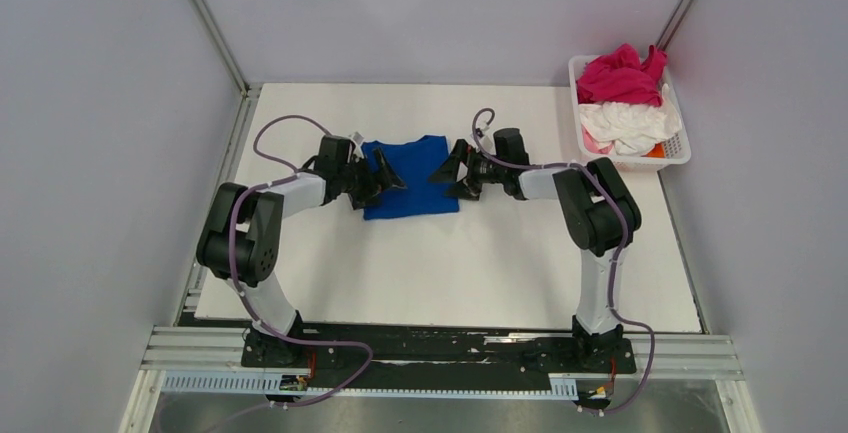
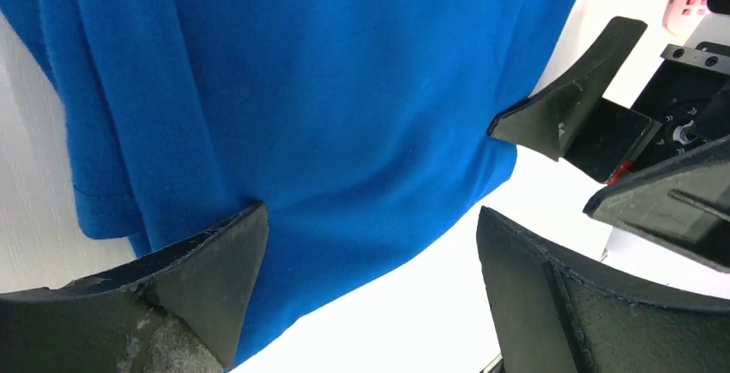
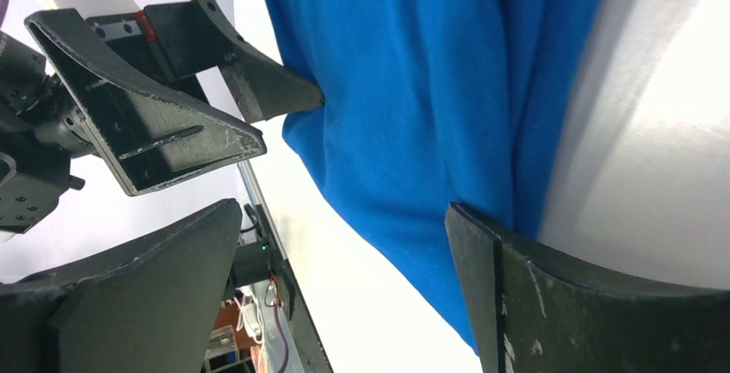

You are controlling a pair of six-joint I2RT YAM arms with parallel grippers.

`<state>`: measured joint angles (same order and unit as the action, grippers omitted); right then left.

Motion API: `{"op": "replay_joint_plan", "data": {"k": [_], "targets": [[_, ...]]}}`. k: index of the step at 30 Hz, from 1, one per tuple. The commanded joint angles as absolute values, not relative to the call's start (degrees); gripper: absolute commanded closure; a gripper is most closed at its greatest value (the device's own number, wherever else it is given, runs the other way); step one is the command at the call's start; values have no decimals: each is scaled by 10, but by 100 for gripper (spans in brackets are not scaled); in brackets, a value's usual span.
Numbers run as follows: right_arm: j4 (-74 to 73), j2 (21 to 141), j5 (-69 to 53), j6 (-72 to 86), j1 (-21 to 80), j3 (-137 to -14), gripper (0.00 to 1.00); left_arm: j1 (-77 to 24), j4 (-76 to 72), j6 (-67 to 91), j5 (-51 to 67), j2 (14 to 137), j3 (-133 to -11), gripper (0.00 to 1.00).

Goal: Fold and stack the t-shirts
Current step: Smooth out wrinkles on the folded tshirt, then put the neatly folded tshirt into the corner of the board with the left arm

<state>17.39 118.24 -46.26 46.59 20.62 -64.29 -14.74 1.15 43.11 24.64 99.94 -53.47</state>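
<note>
Blue cotton mid-table: royal blue t-shirt [image 1: 408,177] lying flat on the white table [image 1: 450,263], roughly rectangular in outline, long soft creases running through it in both wrist views. Sits between the two grippers, closer to the far edge than to the arm bases.

Left gripper [image 1: 392,175] at the shirt's left edge, jaws spread wide, gripping nothing. From the left wrist camera, one fingertip over the blue fabric, the other over bare table beside the hem; cannot tell whether the tip presses on the cloth.

Right gripper [image 1: 445,181] at the shirt's right edge, facing the left one across the shirt, jaws likewise wide apart and empty. From the right wrist camera, one fingertip over the shirt's border, the other clear of it.

Off at the far right corner, white lattice basket [image 1: 680,148] with crumpled magenta pink t-shirt [image 1: 620,75] at its far end and white t-shirt [image 1: 630,123] bunched just beside it at the near end, well apart from both grippers.
</note>
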Motion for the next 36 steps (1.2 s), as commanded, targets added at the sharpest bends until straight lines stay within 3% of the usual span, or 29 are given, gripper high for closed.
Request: {"op": "replay_joint_plan", "data": {"k": [1,7,10,17,22,29,36], "targets": [[133,1177,-385,428,184,-594,0,-137,63,407,193,977,-500,0],[118,1093,-391,393,184,-600,0,-136,98,388,198,895,-523,0],[101,1009,-358,375,184,-590,0,-136,141,373,129,862,-549,0],[47,878,-272,344,181,-536,0,-102,176,362,72,925,-613,3],[15,824,-240,327,171,-510,0,-100,189,347,82,1013,-678,20],[3,788,-221,310,157,-495,0,-100,186,339,96,1106,-726,36],[3,778,-204,307,140,-482,0,-119,210,325,90,1182,-789,65]]}}
